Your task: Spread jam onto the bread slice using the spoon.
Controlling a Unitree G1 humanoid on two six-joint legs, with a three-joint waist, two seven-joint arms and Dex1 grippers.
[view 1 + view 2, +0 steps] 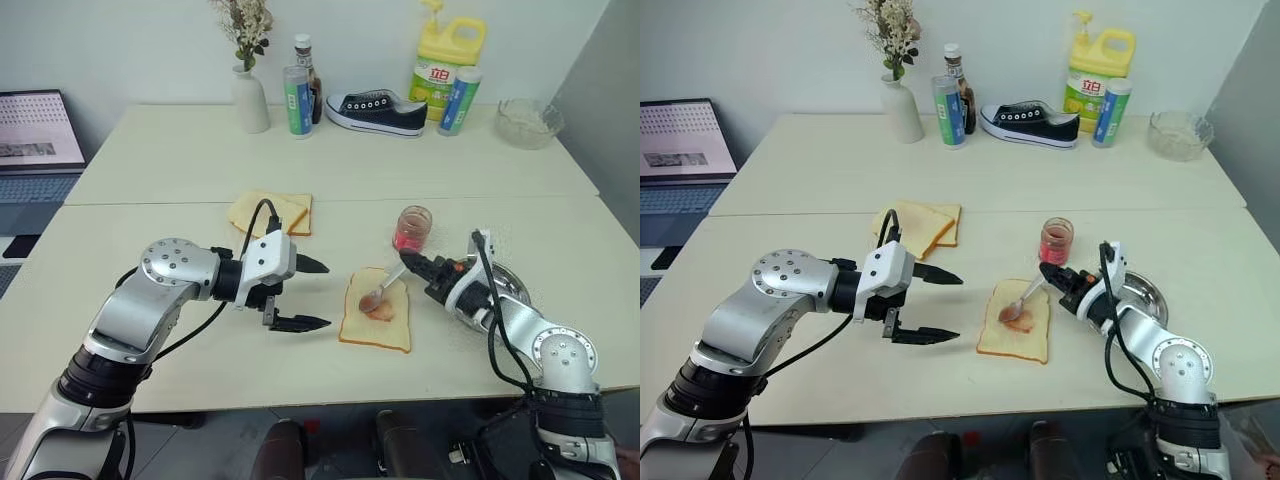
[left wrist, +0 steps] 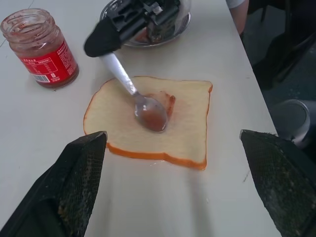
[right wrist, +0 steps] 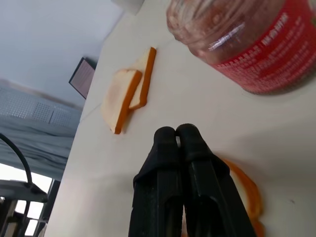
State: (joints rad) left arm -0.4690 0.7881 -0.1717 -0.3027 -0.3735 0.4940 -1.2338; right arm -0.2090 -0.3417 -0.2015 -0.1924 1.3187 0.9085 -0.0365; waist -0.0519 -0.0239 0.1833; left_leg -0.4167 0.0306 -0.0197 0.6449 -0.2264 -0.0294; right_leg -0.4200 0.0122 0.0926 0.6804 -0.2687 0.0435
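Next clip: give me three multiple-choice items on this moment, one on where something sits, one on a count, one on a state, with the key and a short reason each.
1. Where is the bowl of the spoon?
A. in the jam jar
B. on the bread slice
C. in the steel dish

2. How many slices lie in the pile of paler slices?
A. two
B. four
C. six

3. How does the left tool stand?
A. shut on the spoon
B. shut on the jar
C. open, holding nothing

Key: 1 B, the bowl rests on the bread slice in a red smear of jam, its handle held by the right tool. 2 A, two overlapping slices show. 3 C, its fingers are spread beside the slice.
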